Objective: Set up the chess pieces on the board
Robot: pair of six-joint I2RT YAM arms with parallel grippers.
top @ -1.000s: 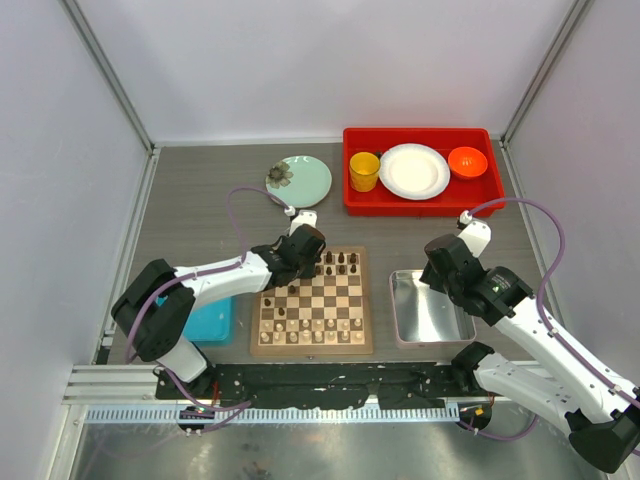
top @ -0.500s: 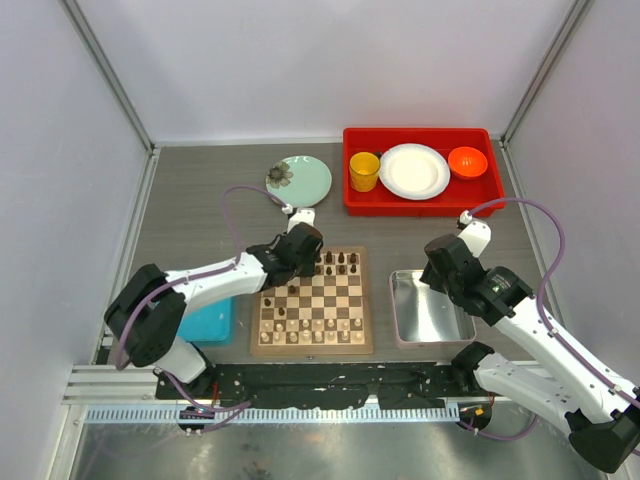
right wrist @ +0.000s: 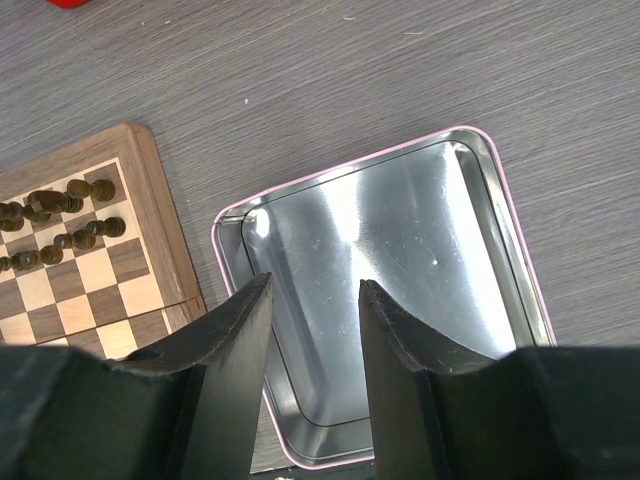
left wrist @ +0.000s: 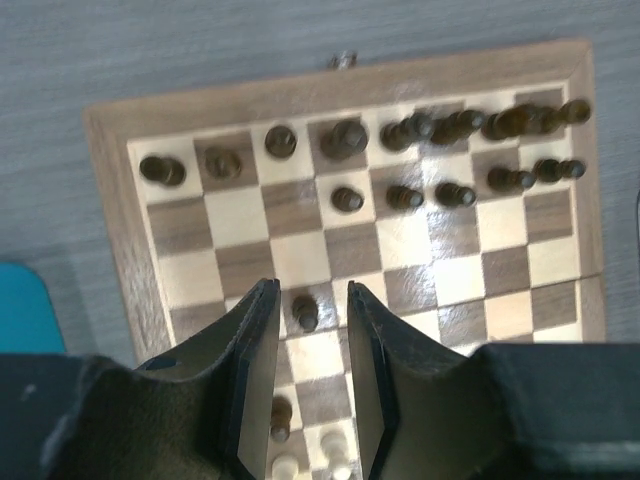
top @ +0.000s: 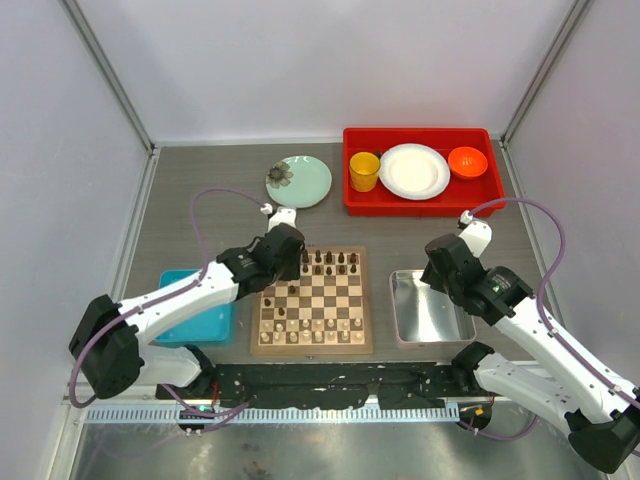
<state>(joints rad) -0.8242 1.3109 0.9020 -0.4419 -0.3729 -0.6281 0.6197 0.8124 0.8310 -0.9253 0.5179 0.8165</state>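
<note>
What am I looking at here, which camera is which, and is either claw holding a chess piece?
A two-armed robot sits at the table's near edge. The wide picture is shot from above and behind it; the other two come from a camera on each wrist, looking past its own fingers. The left gripper hovers open over the board; one dark piece stands under the gap, not gripped. Most other dark pieces line the far rows, pale pieces the near ones. The right gripper hangs open and empty over the silver tray. Farther back: a red tray of dishes and a green plate.
</note>
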